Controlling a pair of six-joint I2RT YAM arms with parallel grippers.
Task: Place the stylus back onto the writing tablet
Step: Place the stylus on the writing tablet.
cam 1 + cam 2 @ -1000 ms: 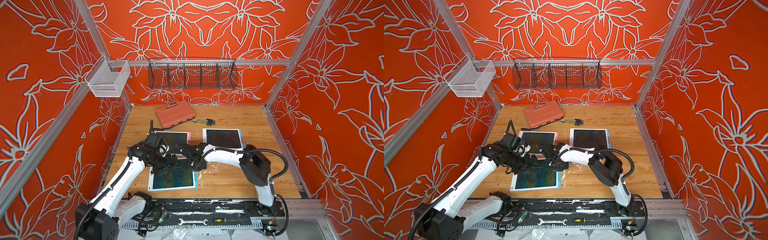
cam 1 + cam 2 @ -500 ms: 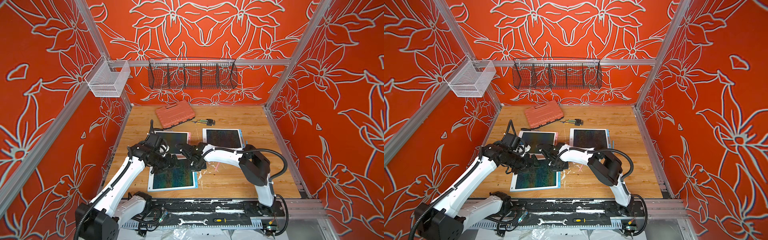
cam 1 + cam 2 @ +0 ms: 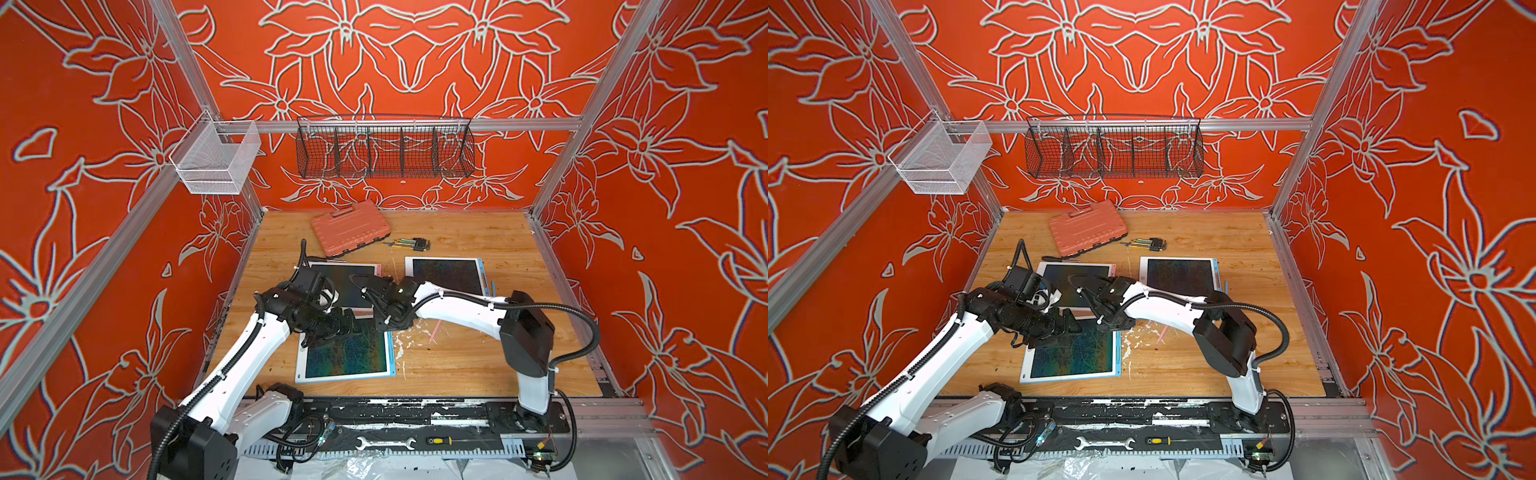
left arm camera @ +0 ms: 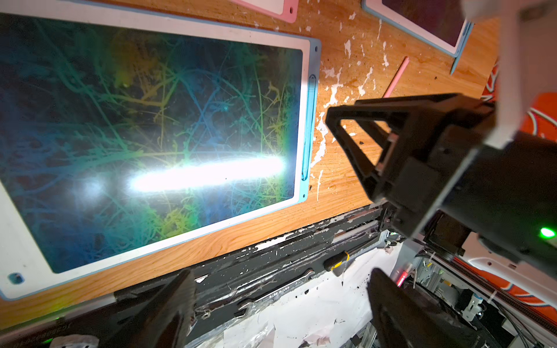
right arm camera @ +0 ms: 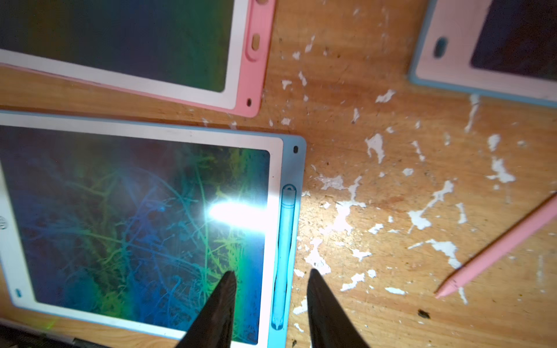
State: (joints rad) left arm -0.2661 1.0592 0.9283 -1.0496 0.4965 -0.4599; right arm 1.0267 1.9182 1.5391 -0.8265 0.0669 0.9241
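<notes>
The blue stylus [image 5: 284,256] is seen seated in the slot along the 3 o'clock edge of the writing tablet [image 3: 347,353], a blue-framed one laid flat on the wooden table [image 3: 457,374] at about 7 o'clock from the table's middle. In both top views the right gripper [image 5: 271,301] is found over the tablet's 1 o'clock corner. Its fingers [image 5: 224,298] are parted to a moderate gap, wider than the stylus, which is seen lying below and between the tips. Nothing is gripped by them. The left gripper [image 4: 280,304] is held over the tablet's 12 o'clock edge, with its fingers spread wide and nothing between them.

A pink stylus [image 5: 497,250] is left loose on the wood at 3 o'clock of the tablet, apart from it, among white flecks. A pink-framed tablet [image 3: 345,282] is placed just beside it at 12 o'clock, and a second blue-framed tablet [image 3: 446,274] at 1 o'clock. An orange tool case [image 3: 349,226] is set at the table's 12 o'clock side, with a hex key set [image 3: 409,244] just beside it at 3 o'clock
</notes>
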